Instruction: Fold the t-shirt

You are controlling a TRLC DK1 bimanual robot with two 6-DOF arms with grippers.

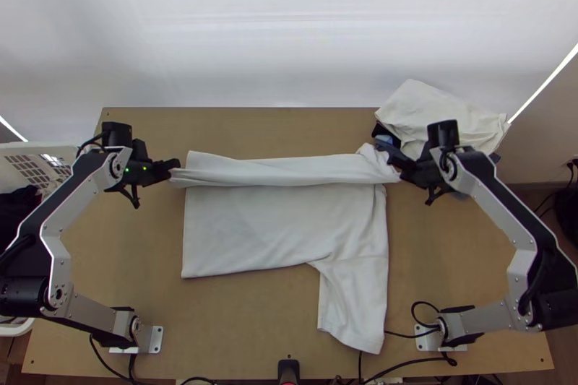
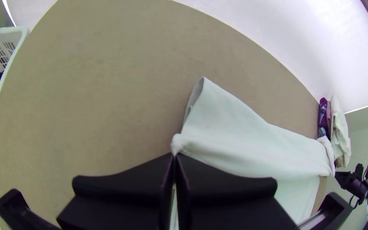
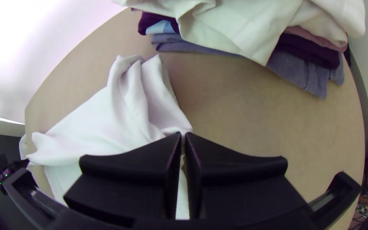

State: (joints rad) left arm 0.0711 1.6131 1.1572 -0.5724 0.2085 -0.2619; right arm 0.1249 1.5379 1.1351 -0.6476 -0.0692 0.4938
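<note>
- Two parts of the white fabric T-shirt (image 1: 274,226): clamped, one by the black left gripper (image 1: 175,165), one by the black right gripper (image 1: 390,150).
- Its rest: spread between and nearer than both.

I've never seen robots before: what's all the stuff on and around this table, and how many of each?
Cotton-like t-shirt: one, white, mid-table, partly folded over along its far side
Wooden table: one, light brown, under the t-shirt
Clothes stack: one, cream on top, purple, pink and blue-grey below, far right corner
Plastic basket: one, white, dark cloth inside, beyond the left edge
Cables: several, black, near edge
Backdrop: one, white, behind the table
Arms: two, silver and black, left and right
Grippers: two, black, left gripper and right gripper, both pinching the t-shirt
</note>
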